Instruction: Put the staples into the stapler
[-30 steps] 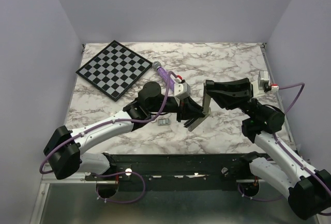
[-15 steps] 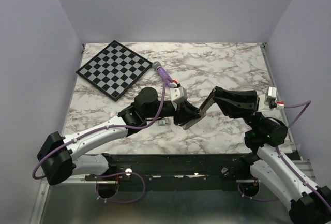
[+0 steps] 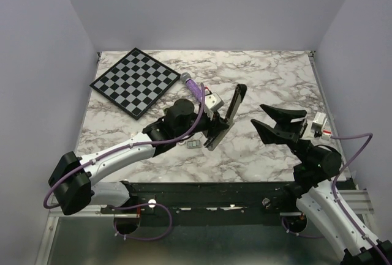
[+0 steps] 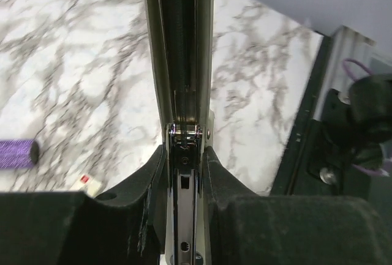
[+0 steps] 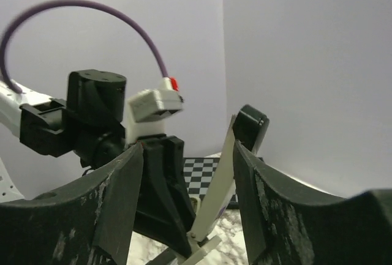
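A second ago the right pincer (image 3: 277,124) was clamped on the stapler's top arm. It has now let go and drawn back to the right of the stapler (image 3: 234,103), its jaws spread wide with nothing between them. The top arm is swung far open and reaches away from the base. The wrist view of the left pincer (image 4: 184,176) shows the long staple channel bare and facing out. That left pincer is closed on the stapler's base and holds it steady. The staples (image 3: 193,145) lie on the tabletop (image 3: 275,81) just left of the stapler's lower end, untouched. By my judgement the opening step is done, and the freed right arm should fetch the strip next.
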`<state>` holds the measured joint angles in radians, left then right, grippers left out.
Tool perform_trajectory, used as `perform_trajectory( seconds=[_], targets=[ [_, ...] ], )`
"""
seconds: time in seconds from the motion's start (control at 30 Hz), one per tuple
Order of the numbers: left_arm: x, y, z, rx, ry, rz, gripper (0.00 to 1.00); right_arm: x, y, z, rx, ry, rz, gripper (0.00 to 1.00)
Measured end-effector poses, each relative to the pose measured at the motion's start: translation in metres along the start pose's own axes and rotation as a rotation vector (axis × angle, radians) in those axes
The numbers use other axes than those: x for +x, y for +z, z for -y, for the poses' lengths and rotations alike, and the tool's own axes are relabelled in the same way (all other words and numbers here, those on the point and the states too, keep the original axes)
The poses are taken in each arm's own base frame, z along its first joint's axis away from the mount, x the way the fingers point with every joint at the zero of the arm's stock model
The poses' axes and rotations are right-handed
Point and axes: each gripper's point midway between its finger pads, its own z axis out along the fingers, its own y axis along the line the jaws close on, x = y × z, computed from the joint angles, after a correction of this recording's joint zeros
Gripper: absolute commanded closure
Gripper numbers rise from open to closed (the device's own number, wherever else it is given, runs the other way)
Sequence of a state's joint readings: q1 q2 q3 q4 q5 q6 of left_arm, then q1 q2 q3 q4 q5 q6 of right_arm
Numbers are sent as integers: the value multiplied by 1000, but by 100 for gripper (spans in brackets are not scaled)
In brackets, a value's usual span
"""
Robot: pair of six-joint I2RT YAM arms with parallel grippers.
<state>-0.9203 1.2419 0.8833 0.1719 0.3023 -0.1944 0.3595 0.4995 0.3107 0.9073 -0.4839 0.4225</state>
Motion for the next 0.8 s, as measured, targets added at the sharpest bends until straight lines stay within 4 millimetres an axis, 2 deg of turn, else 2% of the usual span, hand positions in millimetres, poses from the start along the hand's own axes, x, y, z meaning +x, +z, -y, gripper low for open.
perform_trajectory(
  seconds=[0.07,0.13,0.17,0.27,0.37,0.57,0.67,0.8],
  targets=[
    [8,2,-21,-92,-29,-31,100,-5,-2,-2,-4,-29,9,27],
    [14,3,-34,-149,-45,-58,100,-6,-4,-2,6,-48,9,25],
    [17,3,-38,-173,-52,-75,100,-5,-5,0,16,-53,2,20],
    [20,7,-45,-221,-76,-107,100,2,-8,9,71,-49,-41,13],
    [15,14,-53,-270,-96,-118,100,4,-10,19,137,-44,-81,10],
    [14,27,-65,-347,-125,-146,100,5,-13,34,235,-66,-176,10],
    [21,29,-66,-361,-133,-172,100,19,-13,41,258,-52,-246,10],
    [30,31,-65,-366,-135,-203,100,50,-10,57,292,-6,-354,10]
  ],
)
